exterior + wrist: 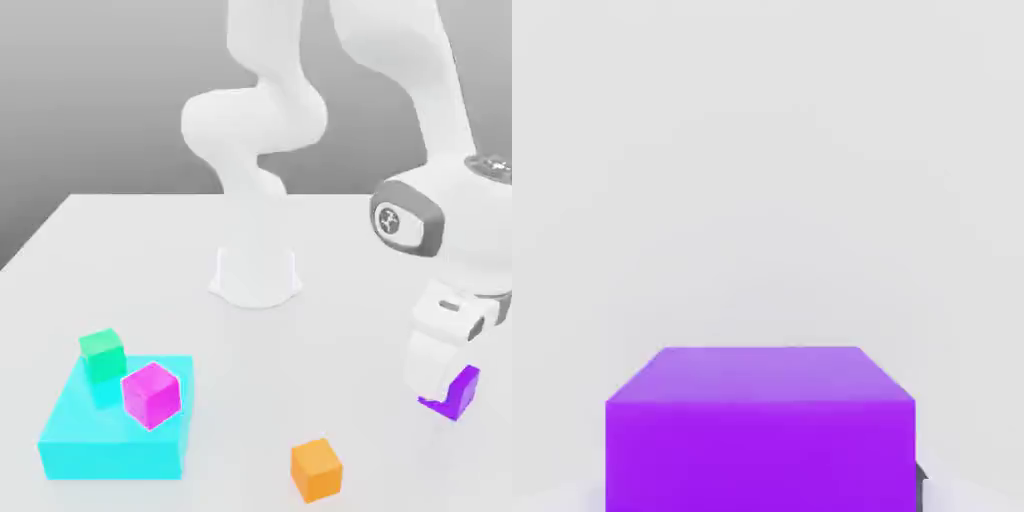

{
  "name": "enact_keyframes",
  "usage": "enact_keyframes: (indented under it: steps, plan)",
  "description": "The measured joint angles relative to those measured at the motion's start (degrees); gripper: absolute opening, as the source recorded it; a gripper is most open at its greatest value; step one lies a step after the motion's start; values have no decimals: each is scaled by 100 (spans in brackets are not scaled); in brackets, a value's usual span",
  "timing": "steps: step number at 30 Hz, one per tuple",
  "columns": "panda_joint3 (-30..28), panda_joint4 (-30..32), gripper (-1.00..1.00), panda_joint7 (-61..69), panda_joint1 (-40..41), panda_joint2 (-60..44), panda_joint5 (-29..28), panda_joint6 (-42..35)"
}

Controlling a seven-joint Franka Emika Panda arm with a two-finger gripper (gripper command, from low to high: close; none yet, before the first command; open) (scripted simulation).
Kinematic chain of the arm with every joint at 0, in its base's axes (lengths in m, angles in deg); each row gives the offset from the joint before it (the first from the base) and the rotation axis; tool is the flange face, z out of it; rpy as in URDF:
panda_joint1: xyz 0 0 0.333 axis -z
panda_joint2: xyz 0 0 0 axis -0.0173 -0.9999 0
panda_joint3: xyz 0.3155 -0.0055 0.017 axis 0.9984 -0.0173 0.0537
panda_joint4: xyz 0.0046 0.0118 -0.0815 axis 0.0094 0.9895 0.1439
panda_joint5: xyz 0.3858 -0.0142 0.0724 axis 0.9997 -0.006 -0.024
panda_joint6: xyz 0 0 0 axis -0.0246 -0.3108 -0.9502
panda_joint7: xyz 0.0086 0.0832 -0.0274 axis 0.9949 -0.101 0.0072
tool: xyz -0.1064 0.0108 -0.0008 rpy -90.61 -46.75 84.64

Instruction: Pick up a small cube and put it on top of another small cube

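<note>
A purple cube (462, 390) sits at the exterior view's right, low over the white table, partly covered by my white hand. My gripper (438, 385) is down around it and looks shut on it. In the hand view the purple cube (762, 430) is very close, with a dark fingertip (920, 482) pressed against one side. An orange cube (317, 468) lies on the table in front. A magenta cube (151, 394) and a green cube (102, 354) rest on a larger cyan block (100, 445).
The cyan block stands at the exterior view's front left. The arm's white base (255, 275) stands at mid table, and the arm bends over to the right. Bare table (300, 380) lies between the cyan block and the purple cube.
</note>
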Motion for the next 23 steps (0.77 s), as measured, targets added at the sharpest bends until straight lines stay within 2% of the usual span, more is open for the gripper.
enact_keyframes:
  steps: [5,14,19,20,23]
  plan:
    - [-821,270,-100,-41,1505,908,-49,-584]
    - [-2304,767,-100,-87,3278,2346,-101,-1528]
    - [-2539,970,-100,89,3344,1650,127,-653]
    - [-2569,1002,100,109,3324,1495,153,-466]
    - [-2569,1002,100,109,3324,1495,153,-467]
